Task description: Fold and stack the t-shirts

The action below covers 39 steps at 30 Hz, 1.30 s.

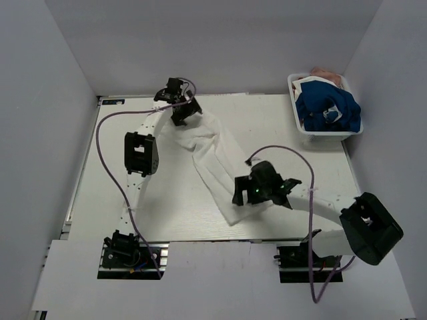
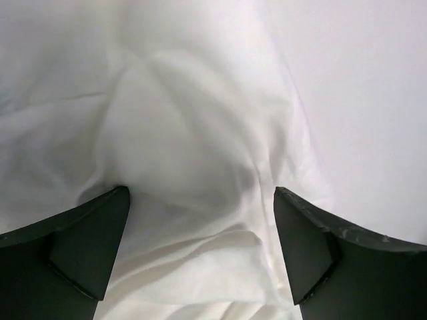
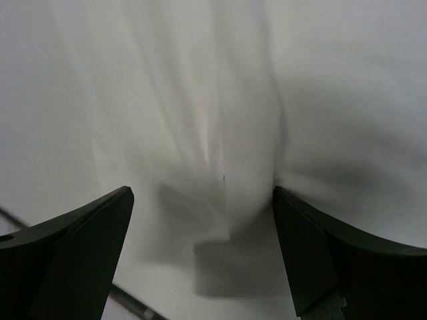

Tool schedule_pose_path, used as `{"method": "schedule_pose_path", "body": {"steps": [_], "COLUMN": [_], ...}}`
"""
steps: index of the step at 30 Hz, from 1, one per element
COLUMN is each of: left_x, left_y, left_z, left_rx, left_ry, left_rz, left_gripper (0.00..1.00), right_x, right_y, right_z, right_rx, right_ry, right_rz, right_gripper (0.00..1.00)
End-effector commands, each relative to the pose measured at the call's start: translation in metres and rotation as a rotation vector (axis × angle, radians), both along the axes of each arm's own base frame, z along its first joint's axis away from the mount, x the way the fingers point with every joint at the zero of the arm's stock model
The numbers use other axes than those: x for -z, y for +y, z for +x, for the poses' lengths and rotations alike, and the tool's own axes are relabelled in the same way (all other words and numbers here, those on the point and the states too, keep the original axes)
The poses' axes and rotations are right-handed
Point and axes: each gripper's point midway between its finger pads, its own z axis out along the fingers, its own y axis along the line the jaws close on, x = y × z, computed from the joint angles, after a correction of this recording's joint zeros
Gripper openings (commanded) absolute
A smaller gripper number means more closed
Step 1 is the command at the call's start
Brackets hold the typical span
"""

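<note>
Though over the t-shirt (image 1: 212, 157), both hands (image 1: 185, 115) (image 1: 287, 192) gape empty.

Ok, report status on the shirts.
Left pincer open, right pincer open, over white t-shirt. Shirt unfolded, rumpled on table. Blue t-shirt in bin. Nothing blocking.

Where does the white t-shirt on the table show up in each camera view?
Top external: white t-shirt runs diagonally across mid-table, left hand at its far end, right hand by its near end.
Left wrist: white t-shirt fills most of the frame, bunched.
Right wrist: white t-shirt fills most of the frame, folds down the centre.
Shared landmark: bare white table beside the cloth in all three.
</note>
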Motion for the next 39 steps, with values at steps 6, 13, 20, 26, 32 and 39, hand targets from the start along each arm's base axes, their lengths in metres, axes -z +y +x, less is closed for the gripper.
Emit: {"method": "schedule_pose_path", "body": {"steps": [6,13,20,26,32,39], "left_x": [0.069,0.083,-0.050,-0.176,-0.177,-0.078], "left_y": [-0.139,-0.141,-0.145,-0.115,-0.051,-0.042], "left_z": [0.043,0.053,0.074,0.003,-0.172,-0.359], "left_rx": [0.223,0.162,0.219,0.358,0.294,0.347], "left_ry": [-0.220,-0.279,-0.485,-0.555,-0.417,-0.090], "left_rz": [-0.539,-0.545,-0.553,-0.257,-0.058,-0.233], "left_gripper": [1.00,1.00,1.00,1.00,1.00,1.00], "right_x": [0.020,0.005,-0.051,-0.080,-0.053,-0.018], "right_y": [0.044,0.067,0.083,0.070,0.033,0.006], "right_z": [-0.177,-0.195,-0.140,-0.111,-0.118,-0.163], "right_rx": [-0.638,-0.876,-0.705,-0.453,-0.254,-0.322], "right_ry": [0.254,0.124,-0.159,-0.253,-0.071,0.147], "right_rz": [0.027,0.051,0.022,0.060,-0.002,-0.050], "right_gripper": [0.90,0.90,0.90,0.90,0.90,0.90]}}
